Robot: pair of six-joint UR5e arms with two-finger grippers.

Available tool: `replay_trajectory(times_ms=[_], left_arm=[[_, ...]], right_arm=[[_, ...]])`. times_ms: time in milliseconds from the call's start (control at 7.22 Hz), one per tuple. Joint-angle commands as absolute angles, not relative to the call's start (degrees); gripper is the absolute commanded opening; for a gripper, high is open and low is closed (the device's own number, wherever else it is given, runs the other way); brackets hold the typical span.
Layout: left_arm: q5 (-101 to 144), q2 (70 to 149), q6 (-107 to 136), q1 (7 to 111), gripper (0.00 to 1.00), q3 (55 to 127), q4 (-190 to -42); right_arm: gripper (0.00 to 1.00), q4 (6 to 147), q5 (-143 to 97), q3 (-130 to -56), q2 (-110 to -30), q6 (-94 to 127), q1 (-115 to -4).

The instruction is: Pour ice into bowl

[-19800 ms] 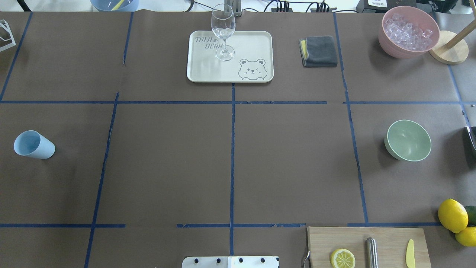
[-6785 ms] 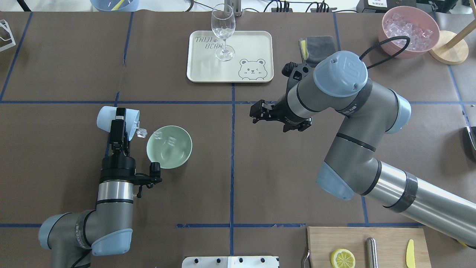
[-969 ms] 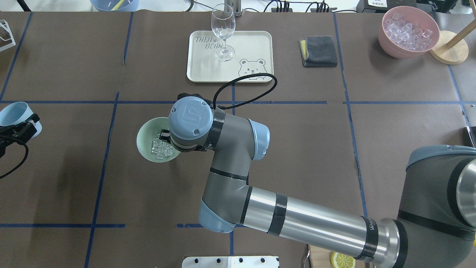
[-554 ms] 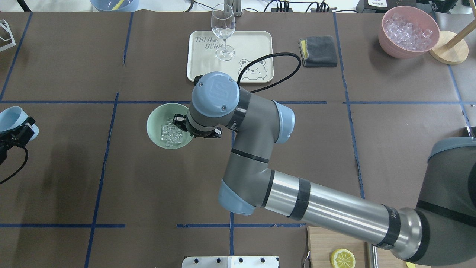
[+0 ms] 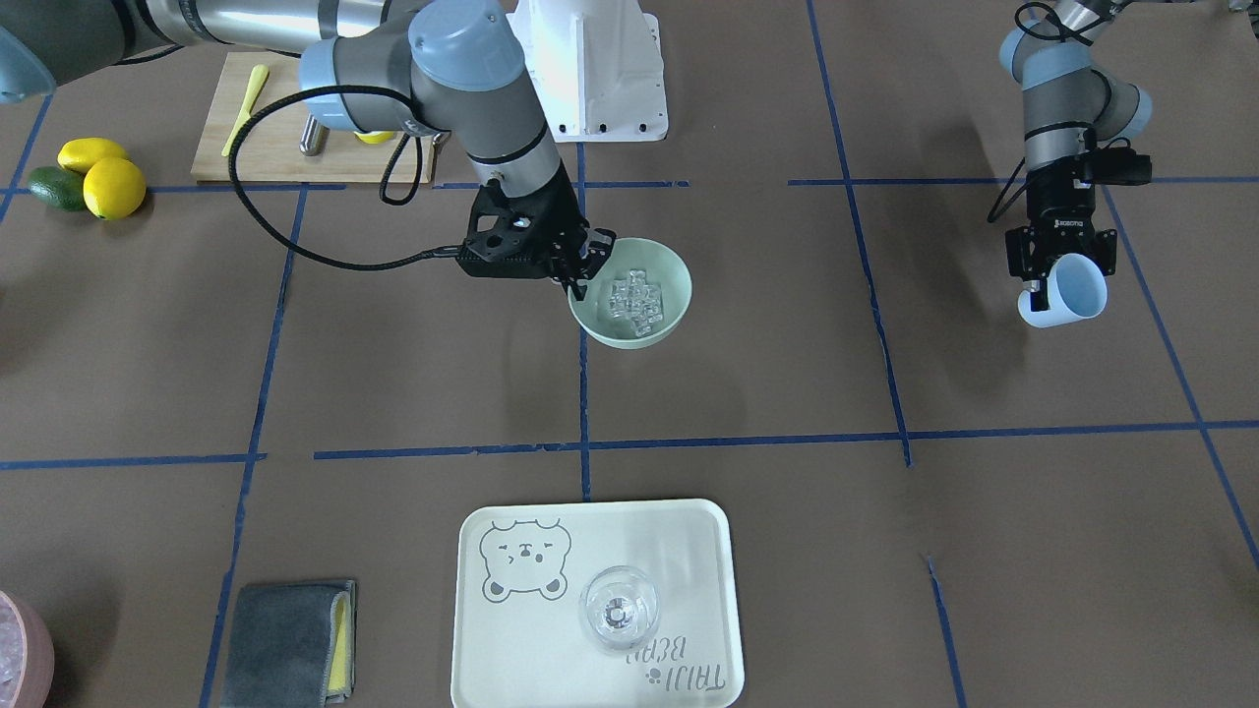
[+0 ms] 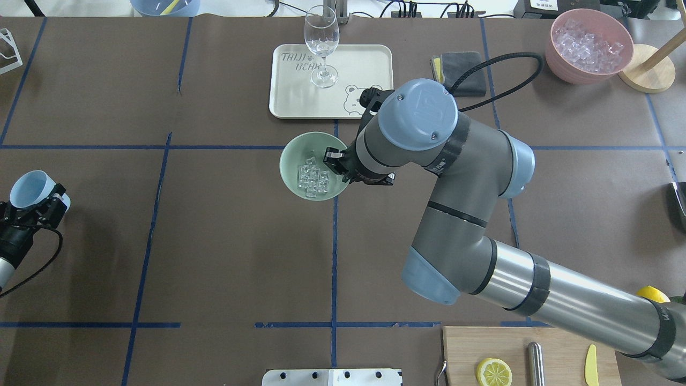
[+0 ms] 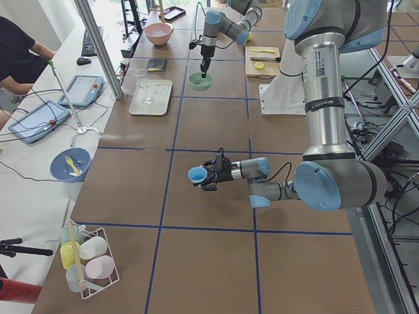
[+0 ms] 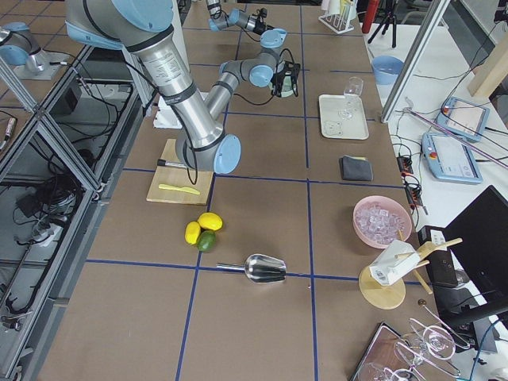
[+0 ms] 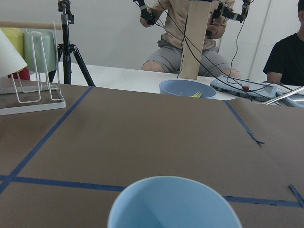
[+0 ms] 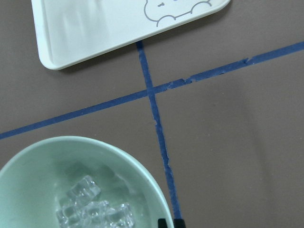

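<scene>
The ice (image 5: pixel 634 298) is in! A clump of clear cubes sits at the bottom of the bowl (image 5: pixel 618 335), and I can't spot a single cube loose on the tabletop (image 5: pixel 787 374) around it. The bowl is near the middle of the tabletop, right on the blue centre line, just on the near side of the cream tray (image 6: pixel 370 64) that carries the glass (image 6: pixel 321 43).

The right gripper (image 5: pixel 578 283) has the bowl by its right-hand rim, jaws pinched narrow on the wall. The wrist view puts that rim right at the fingertips. Whether the bowl rests on the tabletop or hangs just clear of it, I can't tell.

Way over at the left edge, the left gripper (image 5: pixel 1062 273) hovers with its jaws clamped around the blue cup (image 5: pixel 1072 295). The cup is about upright, and no cubes show inside it. The pink tub (image 6: pixel 568 75) of ice at the far right plays no part here.

By my reading the pour is done: cup empty, bowl loaded. What's left looks like tidying, which means letting go of the bowl and putting the cup down.
</scene>
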State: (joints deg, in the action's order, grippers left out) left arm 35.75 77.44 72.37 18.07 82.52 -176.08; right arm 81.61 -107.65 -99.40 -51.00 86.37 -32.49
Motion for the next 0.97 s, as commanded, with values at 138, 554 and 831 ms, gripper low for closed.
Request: replay_trajectory(times_ms=[138,554,831], left_arm=[[33.7,78.9,73.3,17.0,0.05,80.7,-176.2],[34.0,78.8,72.8,17.0,1.0,80.8,-176.2],[33.7,78.2,72.5,17.0,1.0,80.9,-176.2]], right_arm=[[0.0,82.2,-111.1,-103.0,-54.9,84.9,-35.7],[0.0,82.2,-111.4,-105.6,-58.3,83.5,-36.8],[0.0,82.2,-111.4,-106.6,-59.2,83.2,-36.8]])
